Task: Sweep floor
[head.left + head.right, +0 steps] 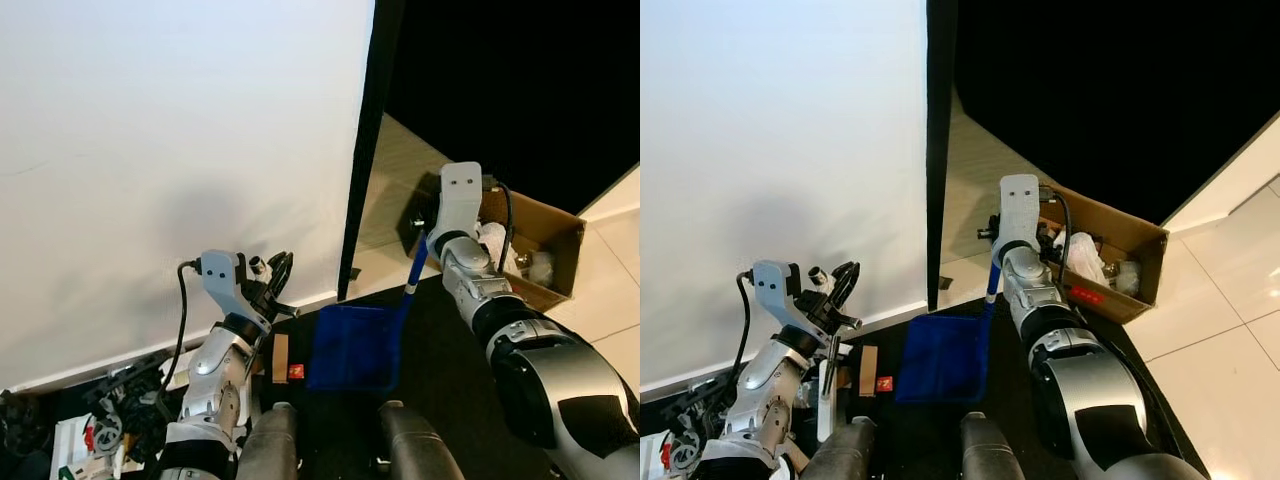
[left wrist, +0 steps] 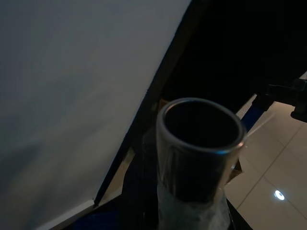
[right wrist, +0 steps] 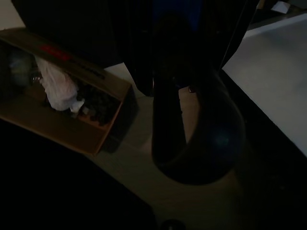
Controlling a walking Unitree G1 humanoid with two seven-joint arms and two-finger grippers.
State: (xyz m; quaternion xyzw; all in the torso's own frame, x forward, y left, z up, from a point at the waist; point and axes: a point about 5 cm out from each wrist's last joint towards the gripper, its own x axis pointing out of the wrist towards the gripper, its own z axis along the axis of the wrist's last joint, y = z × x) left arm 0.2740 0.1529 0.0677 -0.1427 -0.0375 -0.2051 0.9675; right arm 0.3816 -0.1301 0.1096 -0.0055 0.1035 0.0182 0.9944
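Observation:
A blue dustpan (image 1: 350, 346) hangs over the black mat with its thin blue handle (image 1: 414, 268) running up to my right gripper (image 1: 419, 226), which is shut on the handle's top. My left gripper (image 1: 276, 278) is raised at the lower left, in front of the white wall panel, shut on a silver broom pole (image 1: 825, 396) that drops toward the floor. In the left wrist view the pole's open metal end (image 2: 199, 143) sits close to the camera. The right wrist view is dark; a bit of blue (image 3: 177, 9) can be made out.
An open cardboard box (image 1: 560, 225) with white and dark rubbish stands on the pale floor at the right, just behind my right arm. A black post (image 1: 362, 150) edges the white panel (image 1: 170, 140). Cables and clutter (image 1: 110, 410) lie at the lower left.

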